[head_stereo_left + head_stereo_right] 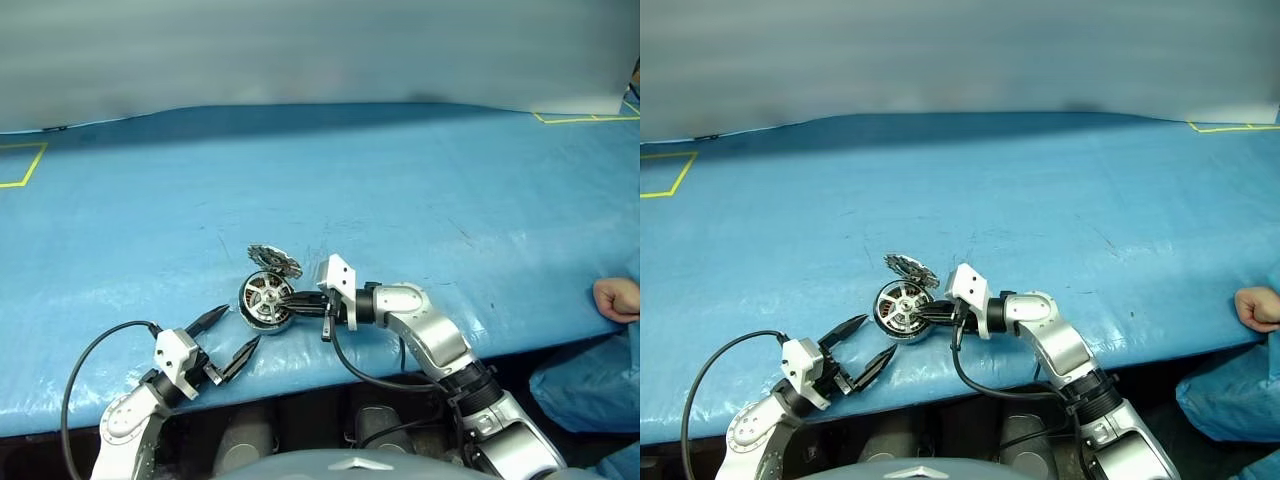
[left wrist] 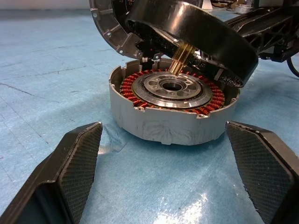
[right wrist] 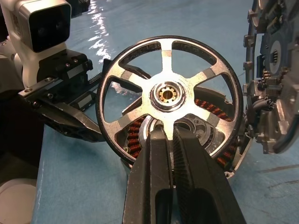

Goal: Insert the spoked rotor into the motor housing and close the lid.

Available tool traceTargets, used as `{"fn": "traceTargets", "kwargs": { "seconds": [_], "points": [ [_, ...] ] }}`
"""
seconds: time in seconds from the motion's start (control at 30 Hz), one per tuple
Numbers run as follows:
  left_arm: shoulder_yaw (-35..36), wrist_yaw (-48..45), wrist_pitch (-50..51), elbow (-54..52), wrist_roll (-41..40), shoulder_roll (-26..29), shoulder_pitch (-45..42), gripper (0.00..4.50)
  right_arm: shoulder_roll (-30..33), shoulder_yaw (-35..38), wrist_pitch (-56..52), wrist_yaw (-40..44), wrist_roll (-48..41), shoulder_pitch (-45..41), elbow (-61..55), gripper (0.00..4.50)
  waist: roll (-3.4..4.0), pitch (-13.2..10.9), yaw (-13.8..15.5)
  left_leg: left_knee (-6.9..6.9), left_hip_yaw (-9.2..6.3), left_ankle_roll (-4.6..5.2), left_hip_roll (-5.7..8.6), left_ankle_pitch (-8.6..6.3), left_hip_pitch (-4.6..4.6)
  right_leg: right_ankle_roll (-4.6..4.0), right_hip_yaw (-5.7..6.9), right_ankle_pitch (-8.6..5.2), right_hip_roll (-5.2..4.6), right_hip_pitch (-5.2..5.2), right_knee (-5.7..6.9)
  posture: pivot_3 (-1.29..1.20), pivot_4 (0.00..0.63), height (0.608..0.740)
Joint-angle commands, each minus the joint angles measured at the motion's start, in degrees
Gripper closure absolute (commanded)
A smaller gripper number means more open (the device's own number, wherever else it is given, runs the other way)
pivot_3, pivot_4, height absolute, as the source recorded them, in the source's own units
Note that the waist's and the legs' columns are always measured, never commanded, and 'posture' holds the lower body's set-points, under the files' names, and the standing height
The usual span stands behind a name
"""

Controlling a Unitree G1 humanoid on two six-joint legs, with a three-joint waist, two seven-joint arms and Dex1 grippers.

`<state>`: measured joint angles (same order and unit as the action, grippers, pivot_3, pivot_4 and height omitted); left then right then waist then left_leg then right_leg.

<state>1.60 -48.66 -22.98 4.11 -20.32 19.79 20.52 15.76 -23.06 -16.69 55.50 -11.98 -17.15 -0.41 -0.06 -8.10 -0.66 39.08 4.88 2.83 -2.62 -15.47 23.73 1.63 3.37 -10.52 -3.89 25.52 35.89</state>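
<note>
Rotor, dark grey spoked metal ring, tilting over grey copper-wound housing; right gripper clamping it — level before seating shaft.

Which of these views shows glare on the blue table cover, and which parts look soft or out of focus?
Right wrist view: white glare streaks on the blue table cover behind the dark grey spoked rotor. Left wrist view: a pale sheen on the cover in front of the round grey motor housing, whose copper windings are sharp; the nearest black fingers look softer.
</note>
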Motion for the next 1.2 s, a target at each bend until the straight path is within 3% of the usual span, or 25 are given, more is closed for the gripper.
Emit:
{"fn": "traceTargets", "kwargs": {
  "seconds": [0.03, 0.07, 0.23, 0.67, 1.2],
  "points": [
    [-0.3, 0.1, -0.4, -1.6, 0.2, -0.1, 0.6, 0.00, -0.3, 0.2, 1.0, 0.4, -0.3, -1.1, -0.9, 4.47, 0.00, 0.0, 0.0, 0.00, 0.00, 0.00, 0.00, 0.00, 0.00, 0.00, 0.00, 0.00, 0.00, 0.00, 0.00, 0.00, 0.150, 0.740],
    [-0.3, 0.1, -0.4, -1.5, 0.2, 0.0, 0.5, 0.00, -0.3, 0.1, 0.8, 0.4, -0.3, -1.2, -0.9, 4.47, 0.00, 0.0, 0.0, 0.00, 0.01, 0.00, 0.00, 0.00, 0.00, 0.00, -0.01, 0.00, 0.00, 0.00, 0.00, 0.00, 0.150, 0.740],
    [-0.3, -0.1, -0.6, -0.9, 0.2, -0.1, 0.3, 0.00, -0.5, 0.1, 1.6, -0.4, 0.5, -0.9, -0.9, 3.06, 0.00, 0.0, 0.0, 0.00, 0.01, 0.00, 0.00, 0.00, -0.01, 0.00, 0.00, 0.00, 0.00, -0.01, 0.01, 0.00, 0.150, 0.740],
    [0.3, -1.6, -3.2, 3.4, -0.2, -0.3, -0.5, 0.00, -2.2, 1.0, 0.8, 0.6, -3.3, -1.2, -3.0, 3.06, 0.01, 0.0, 0.0, 0.02, 0.00, -0.01, -0.02, 0.01, -0.06, 0.00, -0.01, 0.00, 0.03, -0.03, 0.06, 0.00, 0.150, 0.740],
    [-0.7, 1.0, -0.6, -2.6, 0.3, -0.5, 2.2, 0.00, -5.7, 1.3, 1.5, -2.8, -2.0, -3.3, 0.2, 3.06, -0.01, 0.0, -0.1, 0.04, 0.02, -0.01, -0.01, 0.00, -0.04, -0.02, -0.03, 0.01, 0.02, -0.03, 0.06, 0.00, 0.150, 0.740]
  ]
}}
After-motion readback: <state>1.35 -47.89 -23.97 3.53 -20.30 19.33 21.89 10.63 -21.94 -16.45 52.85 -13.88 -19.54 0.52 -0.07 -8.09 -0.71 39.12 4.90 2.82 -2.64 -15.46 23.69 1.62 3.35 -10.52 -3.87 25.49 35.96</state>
